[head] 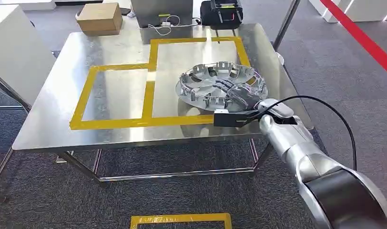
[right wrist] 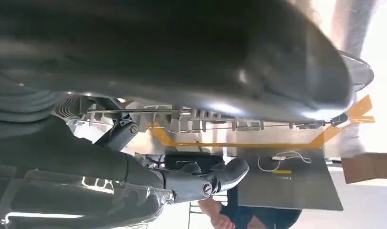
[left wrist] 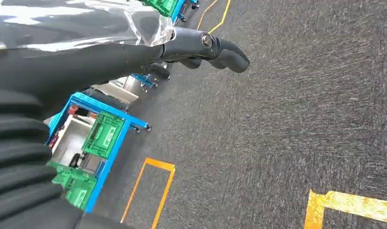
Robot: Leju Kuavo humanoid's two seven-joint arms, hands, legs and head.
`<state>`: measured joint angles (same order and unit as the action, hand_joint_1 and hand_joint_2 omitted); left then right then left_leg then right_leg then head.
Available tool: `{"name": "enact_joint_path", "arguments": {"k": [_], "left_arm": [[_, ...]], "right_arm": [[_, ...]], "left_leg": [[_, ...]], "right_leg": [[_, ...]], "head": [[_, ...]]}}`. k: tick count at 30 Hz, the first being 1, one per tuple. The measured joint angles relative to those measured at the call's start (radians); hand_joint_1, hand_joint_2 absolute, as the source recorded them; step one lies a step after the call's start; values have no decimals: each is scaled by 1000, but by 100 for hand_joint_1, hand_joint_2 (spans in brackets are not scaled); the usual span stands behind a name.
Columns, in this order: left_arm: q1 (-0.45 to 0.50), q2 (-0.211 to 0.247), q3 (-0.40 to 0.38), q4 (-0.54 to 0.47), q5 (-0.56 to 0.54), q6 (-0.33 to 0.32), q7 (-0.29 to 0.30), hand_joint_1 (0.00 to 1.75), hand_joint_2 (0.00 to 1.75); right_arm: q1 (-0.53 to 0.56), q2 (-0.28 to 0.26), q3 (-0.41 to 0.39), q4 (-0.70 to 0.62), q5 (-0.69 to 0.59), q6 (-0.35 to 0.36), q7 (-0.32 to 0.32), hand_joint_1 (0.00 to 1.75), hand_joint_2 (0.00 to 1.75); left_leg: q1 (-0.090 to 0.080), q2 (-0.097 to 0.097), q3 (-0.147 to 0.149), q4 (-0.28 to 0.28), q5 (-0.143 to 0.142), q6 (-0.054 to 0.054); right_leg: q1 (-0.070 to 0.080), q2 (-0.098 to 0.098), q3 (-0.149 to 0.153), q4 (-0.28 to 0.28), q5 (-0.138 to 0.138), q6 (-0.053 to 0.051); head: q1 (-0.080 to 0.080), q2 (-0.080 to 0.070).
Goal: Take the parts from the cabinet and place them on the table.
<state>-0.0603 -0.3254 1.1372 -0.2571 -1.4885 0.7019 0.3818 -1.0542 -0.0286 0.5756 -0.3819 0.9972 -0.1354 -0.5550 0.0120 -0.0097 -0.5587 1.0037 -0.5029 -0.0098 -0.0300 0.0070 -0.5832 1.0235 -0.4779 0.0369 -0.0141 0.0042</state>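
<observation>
A silver wheel-cover part (head: 215,83) lies inside the right yellow-taped rectangle on the steel table (head: 120,129). My right hand (head: 237,95) reaches over the part's near right rim, dark fingers spread across its ribbed inner face. In the right wrist view the part (right wrist: 258,62) shows edge-on beyond a close, blurred finger. One finger reaches up to its clips, while the thumb (right wrist: 206,183) stands straight out, well apart from the rim. My left hand (left wrist: 134,47) hangs over grey carpet with its fingers extended and nothing in it.
A cardboard box (head: 100,18), a grey case (head: 160,12) with a white cable and a black device (head: 221,12) stand behind the table. The left taped rectangle (head: 115,93) is bare. Blue carts with green crates (left wrist: 103,133) stand on the carpet. A person's hand (right wrist: 220,219) shows beyond the table.
</observation>
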Motion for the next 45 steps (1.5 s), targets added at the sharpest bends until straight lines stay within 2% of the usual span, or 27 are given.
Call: {"name": "enact_joint_path", "arguments": {"k": [11,15,17,20,23,27,29,33,45], "left_arm": [[-2,4,-10,12,-21,0,45,0,0],[-3,6,-16,19,-23,0,53,0,0],[-3,6,-18,21,-22,0,64,0,0],[-3,5,-26,21,-21,0,77,0,0],[-4,5,-34,27,-21,0,95,0,0],[-7,6,-43,37,-23,0,99,0,0],[-8,7,-45,42,-21,0,93,0,0],[-8,8,-48,46,-20,0,77,0,0],[-8,8,-50,47,-11,0,65,0,0]], "right_arm": [[-2,15,0,0,-2,-19,17,0,0],[-12,32,-25,2,-88,-2,4,0,0],[-16,44,-79,2,-242,55,-27,0,0],[-29,68,-215,2,-432,145,-40,0,0],[-44,86,-353,2,-620,252,-11,0,0],[-52,110,-516,2,-749,303,19,0,0],[-55,119,-567,2,-761,303,30,0,0],[-63,122,-618,2,-758,294,38,0,0],[-76,113,-639,1,-730,286,14,0,0]], "left_leg": [[0,0,0,0,0,0],[0,0,0,0,0,0],[0,0,0,0,0,0],[0,-1,-1,0,0,0],[0,-1,-2,0,0,0],[0,-1,-2,0,0,0],[0,-1,-2,0,0,0],[0,-1,-2,0,0,0],[0,-1,-1,0,0,0]], "right_leg": [[0,0,0,0,0,0],[0,0,0,0,0,0],[0,0,0,0,0,0],[0,-1,-1,0,0,0],[0,-2,-1,0,0,0],[0,-1,-1,0,0,0],[0,-2,-1,0,0,0],[0,-2,-1,0,0,0],[0,-2,-1,0,0,0]], "head": [[0,0],[0,0],[0,0],[0,0],[0,0],[0,0],[0,0],[0,0],[0,0]]}}
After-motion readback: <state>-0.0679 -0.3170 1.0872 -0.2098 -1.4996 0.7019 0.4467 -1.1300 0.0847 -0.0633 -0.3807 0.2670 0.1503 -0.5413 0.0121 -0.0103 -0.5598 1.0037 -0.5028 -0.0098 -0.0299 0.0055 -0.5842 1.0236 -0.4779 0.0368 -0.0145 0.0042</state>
